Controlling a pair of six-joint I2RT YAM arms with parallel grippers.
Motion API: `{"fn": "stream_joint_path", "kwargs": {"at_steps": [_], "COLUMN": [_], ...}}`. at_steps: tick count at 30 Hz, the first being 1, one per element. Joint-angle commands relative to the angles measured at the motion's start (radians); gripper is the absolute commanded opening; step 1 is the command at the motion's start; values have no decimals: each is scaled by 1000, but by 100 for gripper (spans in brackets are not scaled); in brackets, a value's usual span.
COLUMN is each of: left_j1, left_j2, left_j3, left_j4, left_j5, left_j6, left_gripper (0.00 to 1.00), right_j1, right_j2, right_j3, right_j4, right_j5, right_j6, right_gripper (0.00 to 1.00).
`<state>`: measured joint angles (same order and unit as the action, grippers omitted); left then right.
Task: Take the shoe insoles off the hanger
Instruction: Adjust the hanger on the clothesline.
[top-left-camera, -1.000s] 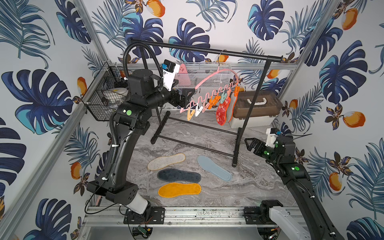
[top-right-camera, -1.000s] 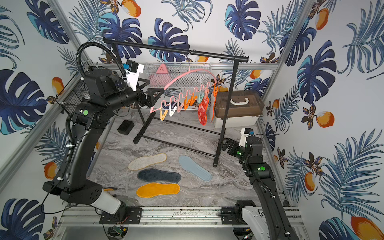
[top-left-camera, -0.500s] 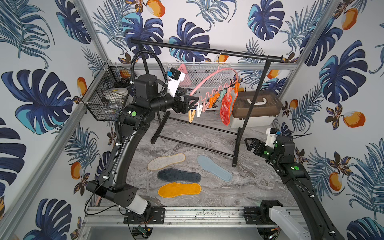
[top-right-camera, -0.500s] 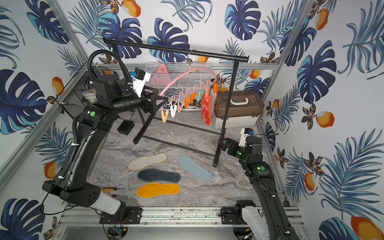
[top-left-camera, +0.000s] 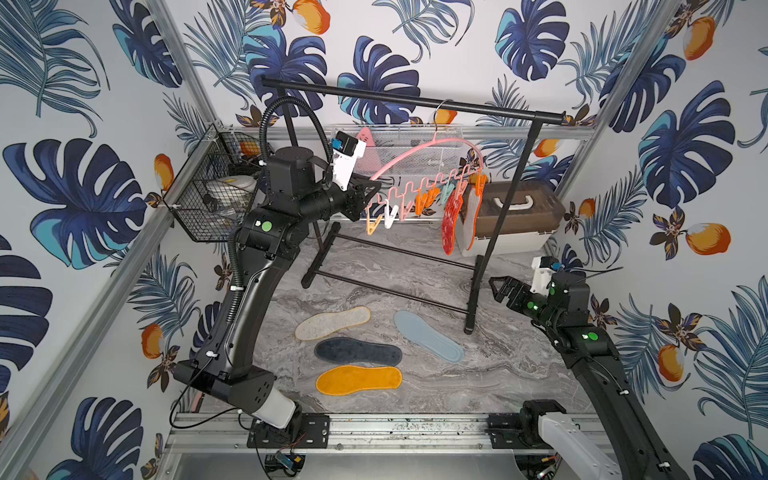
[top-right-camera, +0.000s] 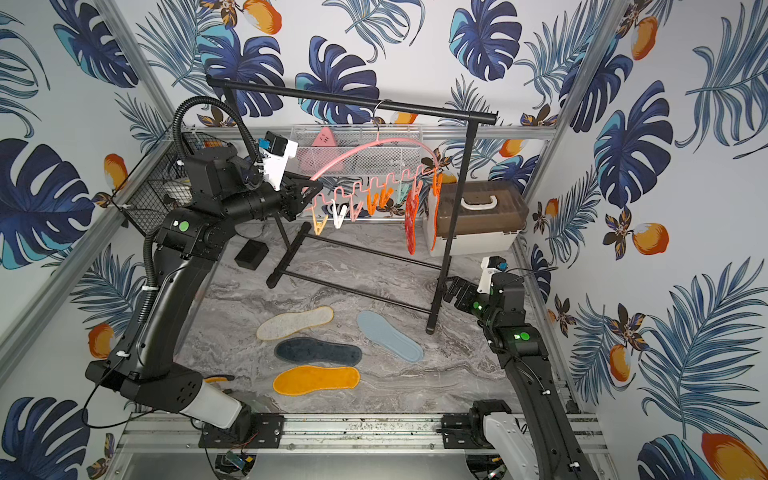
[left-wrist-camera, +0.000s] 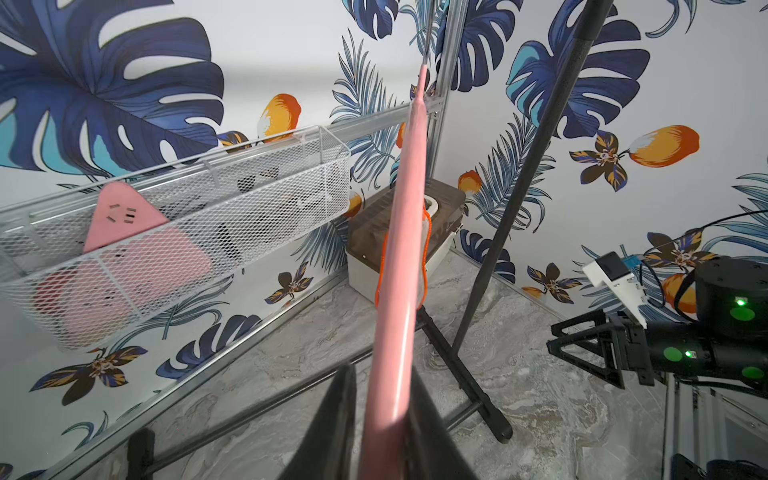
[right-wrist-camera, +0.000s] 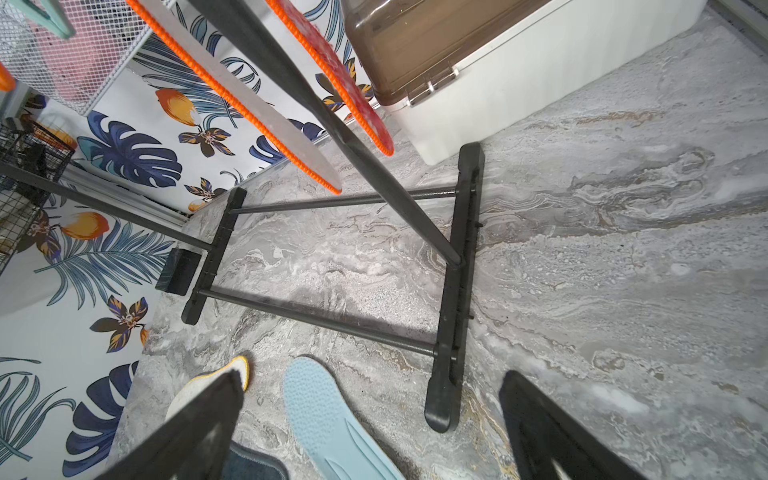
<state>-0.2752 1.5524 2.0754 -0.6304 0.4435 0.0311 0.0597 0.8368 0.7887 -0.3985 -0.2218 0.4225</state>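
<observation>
The pink hanger (top-left-camera: 399, 164) (top-right-camera: 353, 151) hangs by its hook from the black rail. My left gripper (top-left-camera: 371, 192) (top-right-camera: 312, 192) is at its left end, shut on the pink arm (left-wrist-camera: 399, 270), which runs between the fingers (left-wrist-camera: 419, 399). Two orange-rimmed insoles (top-left-camera: 449, 220) (top-left-camera: 469, 220) (right-wrist-camera: 249, 99), one red and one pale, hang from clips at the hanger's right end. On the table lie a cream insole (top-left-camera: 332, 323), a navy one (top-left-camera: 357, 351), an orange one (top-left-camera: 358, 378) and a blue-grey one (top-left-camera: 428, 336). My right gripper (top-left-camera: 496, 286) (right-wrist-camera: 372, 382) hovers open and holds nothing, low by the rail's right foot.
The black garment rail (top-left-camera: 407, 102) stands mid-table on two feet with cross rods. A brown-lidded storage box (top-left-camera: 515, 208) sits behind the hanging insoles. A black wire basket (top-left-camera: 208, 195) is on the left wall and a white mesh basket (top-left-camera: 399, 141) on the back wall. A small black box (top-right-camera: 251, 253) lies on the table.
My left gripper has gone from wide open to shut on the hanger's left end. The hanger with its two insoles has shifted. The right arm has not moved.
</observation>
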Motion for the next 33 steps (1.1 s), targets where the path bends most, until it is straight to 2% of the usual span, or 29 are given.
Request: {"fn": "stream_joint_path", "kwargs": {"at_steps": [1, 6, 14, 27, 29, 33], "left_j1": [2, 5, 21, 94, 110, 131], "left_j2": [3, -2, 2, 21, 22, 30], "left_j3": [24, 38, 35, 39, 43, 47], "left_j4": [-7, -18, -5, 20, 20, 20], "left_j5": [-113, -187, -260, -287, -277, -263], "left_j6": [33, 65, 88, 124, 131, 124], "left_gripper": [11, 8, 14, 14, 18, 50], "right_j1": [0, -1, 0, 0, 0, 2], "right_j2": [8, 19, 39, 58, 63, 73], "right_j3": [0, -2, -4, -5, -9, -23], "right_j4": [13, 21, 41, 64, 70, 127], "right_j5": [-2, -6, -17, -40, -48, -133], "right_j6": [-3, -1, 7, 0, 0, -3], "right_gripper": [100, 100, 100, 100, 100, 100]}}
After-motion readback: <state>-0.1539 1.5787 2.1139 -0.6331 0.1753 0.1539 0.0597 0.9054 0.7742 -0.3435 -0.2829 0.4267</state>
